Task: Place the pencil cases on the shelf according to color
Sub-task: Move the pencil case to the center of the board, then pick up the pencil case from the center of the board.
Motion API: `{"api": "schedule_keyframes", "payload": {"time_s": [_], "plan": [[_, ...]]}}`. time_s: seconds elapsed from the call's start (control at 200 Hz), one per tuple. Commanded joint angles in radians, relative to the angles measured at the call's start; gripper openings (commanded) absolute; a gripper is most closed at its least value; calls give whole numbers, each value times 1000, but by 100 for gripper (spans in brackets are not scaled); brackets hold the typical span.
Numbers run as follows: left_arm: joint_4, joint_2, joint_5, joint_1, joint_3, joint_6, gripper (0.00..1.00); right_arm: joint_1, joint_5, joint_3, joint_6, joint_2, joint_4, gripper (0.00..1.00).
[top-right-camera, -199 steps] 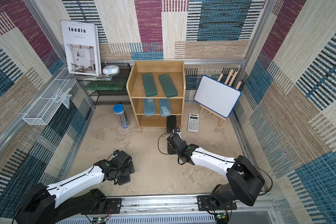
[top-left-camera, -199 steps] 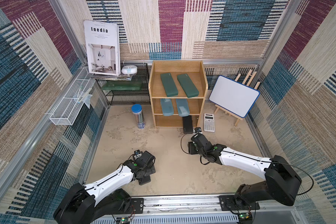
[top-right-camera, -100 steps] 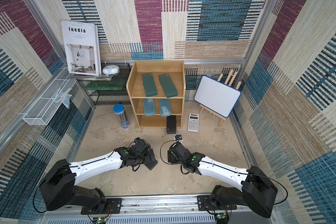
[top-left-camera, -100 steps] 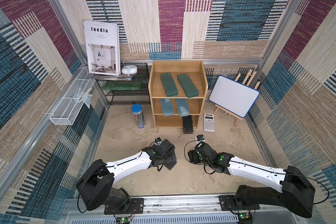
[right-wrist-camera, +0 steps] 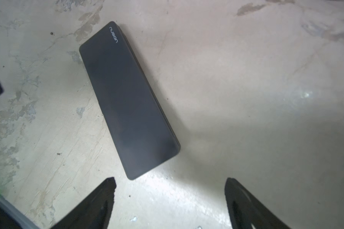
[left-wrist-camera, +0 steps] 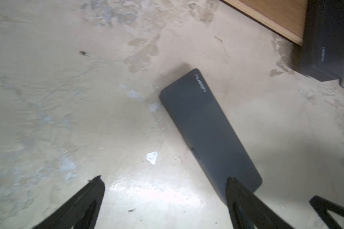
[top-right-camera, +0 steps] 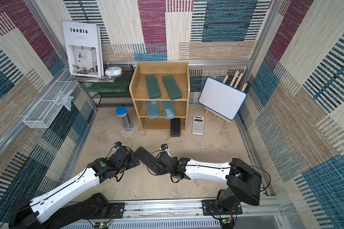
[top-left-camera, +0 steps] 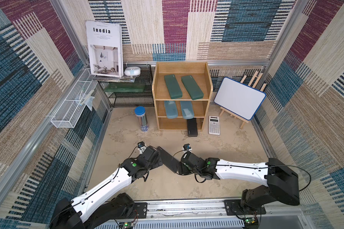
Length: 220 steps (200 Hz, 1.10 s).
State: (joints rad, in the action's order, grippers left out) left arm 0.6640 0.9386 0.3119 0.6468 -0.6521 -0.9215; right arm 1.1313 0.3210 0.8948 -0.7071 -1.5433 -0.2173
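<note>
The last black case (top-left-camera: 168, 159) lay loose on the table (top-left-camera: 226, 150), left and right jaws apart. Pickup was in hand, probably needing jaws closed across its narrow width, then the shelf (top-left-camera: 171, 124).

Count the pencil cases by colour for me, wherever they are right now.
Dark green cases: 2
Light teal-blue cases: 2
Black cases: 2
Total: 6

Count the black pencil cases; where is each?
2. One black pencil case lies on the table near the front; the other black case pokes from the wooden shelf's bottom tier.
</note>
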Motion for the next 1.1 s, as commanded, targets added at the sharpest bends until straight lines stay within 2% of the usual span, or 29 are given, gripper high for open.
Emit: {"api": "schedule_keyframes", "payload": {"time_s": [0.0,0.095,0.185,0.426,0.877,1.097], "plan": [[75,-104,21,-40,43,31,99,4,34,78,148,-75,-46,93],[105,-173,26,-71,65,36,99,2,34,122,223,-133,-49,94],[116,-205,26,-89,79,47,99,1,-46,136,304,-178,-18,94],[83,-178,-21,-141,103,72,99,-4,-95,153,355,-269,14,94],[67,-185,-52,-181,134,82,99,-4,-81,67,309,-299,81,85],[66,-180,-55,-188,123,92,99,-4,20,6,239,-187,88,73]]}}
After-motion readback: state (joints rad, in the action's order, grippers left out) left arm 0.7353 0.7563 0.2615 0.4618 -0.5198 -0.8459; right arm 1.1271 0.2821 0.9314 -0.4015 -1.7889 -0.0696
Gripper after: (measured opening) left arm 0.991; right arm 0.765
